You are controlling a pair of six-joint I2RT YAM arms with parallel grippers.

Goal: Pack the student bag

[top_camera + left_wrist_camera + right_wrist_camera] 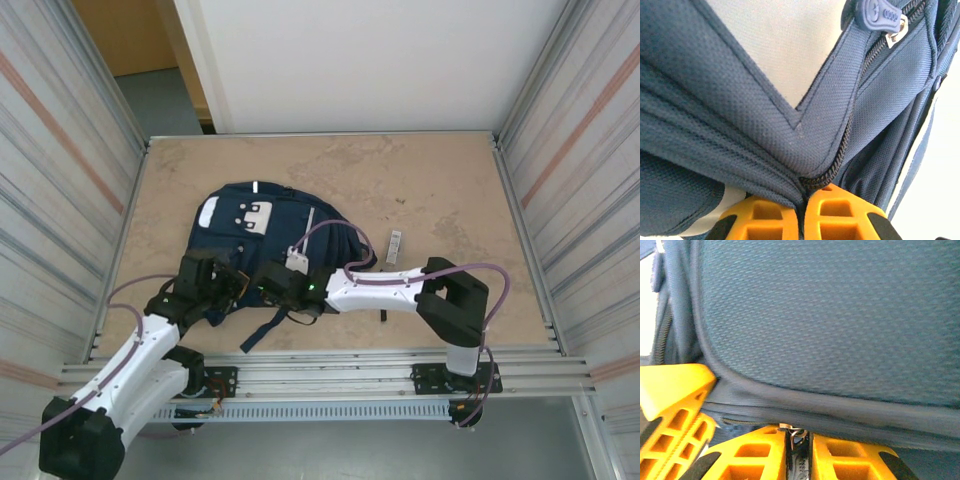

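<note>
The navy student bag [262, 228] lies flat on the table, white patches toward the far side. Both grippers sit close together at its near edge. My left gripper [232, 283] is shut on a fold of bag fabric right where a dark zipper ends [802, 199]; a blue zipper pull [879, 14] hangs further up that zipper. My right gripper [276, 287] is shut on a small metal ring and dark tab of a zipper pull [799, 434], under the piped edge of the bag [830, 315]. An orange finger of the left gripper [675, 390] shows beside it.
A small white and grey oblong object [394, 246] lies on the table right of the bag. A dark strap [262, 330] trails toward the near rail. A tiny dark item [383, 316] lies by the right arm. Metal walls enclose both sides.
</note>
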